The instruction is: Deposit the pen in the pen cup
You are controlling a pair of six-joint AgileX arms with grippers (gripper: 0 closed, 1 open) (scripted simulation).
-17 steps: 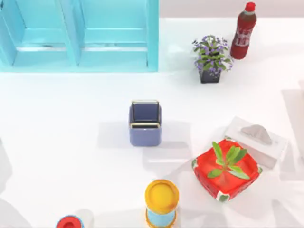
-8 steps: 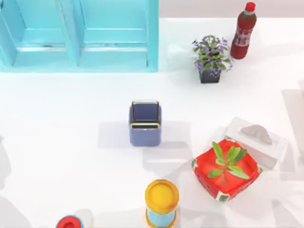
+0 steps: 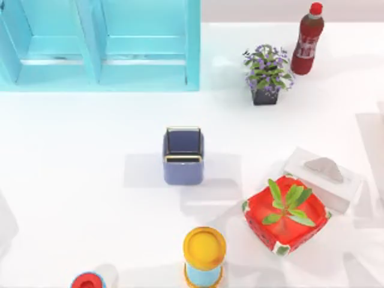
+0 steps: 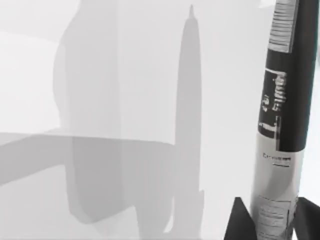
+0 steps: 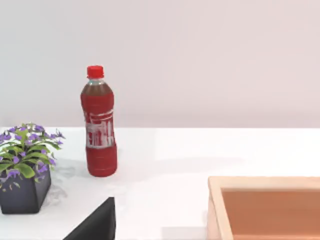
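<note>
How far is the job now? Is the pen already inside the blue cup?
Done: the left gripper holds the black-and-white pen above the table. In hand: carrying it. Left: the slate-blue gold-rimmed pen cup looks empty, so the pen must yet be brought over and dropped in.

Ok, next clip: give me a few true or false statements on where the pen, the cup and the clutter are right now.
1. The slate-blue square cup with a gold rim stands upright near the middle of the white table. True.
2. The black-and-white pen already stands inside that cup. False: in the left wrist view it is clamped between the left gripper jaws over bare table.
3. The red drink bottle stands to the right of the purple-flowered pot plant. True.
4. The red square planter with a green plant sits at the table's left edge. False: it sits to the right, beside the white tissue box.
5. The yellow-topped light-blue cylinder lies on its side. False: it stands upright.
</note>
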